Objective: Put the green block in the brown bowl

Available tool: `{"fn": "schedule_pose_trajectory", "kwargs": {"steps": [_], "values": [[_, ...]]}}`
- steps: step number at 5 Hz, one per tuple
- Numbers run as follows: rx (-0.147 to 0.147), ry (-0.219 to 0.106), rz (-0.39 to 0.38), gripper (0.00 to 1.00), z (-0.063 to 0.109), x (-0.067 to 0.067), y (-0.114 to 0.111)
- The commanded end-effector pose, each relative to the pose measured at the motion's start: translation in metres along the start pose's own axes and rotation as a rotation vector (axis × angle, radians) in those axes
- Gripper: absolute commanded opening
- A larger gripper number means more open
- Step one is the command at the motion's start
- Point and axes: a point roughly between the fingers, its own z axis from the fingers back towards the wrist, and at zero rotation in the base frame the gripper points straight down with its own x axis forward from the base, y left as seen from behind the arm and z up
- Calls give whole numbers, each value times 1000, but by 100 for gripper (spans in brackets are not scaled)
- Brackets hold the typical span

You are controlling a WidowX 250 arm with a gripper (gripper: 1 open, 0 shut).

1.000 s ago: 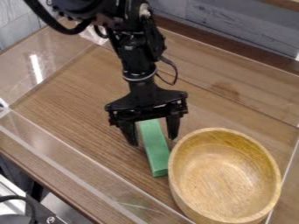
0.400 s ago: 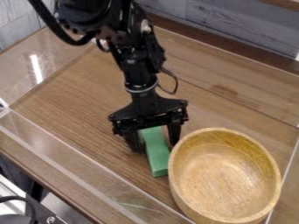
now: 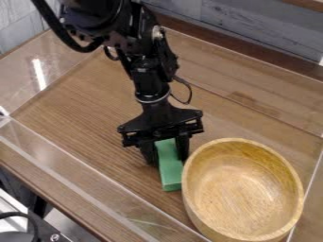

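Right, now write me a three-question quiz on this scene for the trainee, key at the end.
1. Multiple choice: where is the flat green rectangular block?
a) inside the bowl
b) beside the bowl, with its upper end at the gripper
c) on the far side of the table, away from the gripper

2. True or false: the round tan-brown wooden bowl is turned upside down on the wooden table.

3. Fill in the blank: the robot arm with the gripper is coloured ____.

Key: 1 b; 2 false; 3 black
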Motion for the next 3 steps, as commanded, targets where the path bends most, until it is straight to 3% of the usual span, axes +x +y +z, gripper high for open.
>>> {"fn": "schedule_pose_trajectory", "kwargs": {"steps": [1, 3], "values": [[-15, -22, -11, 0, 12, 6, -1], [-3, -5, -57, 0, 27, 7, 0]]}}
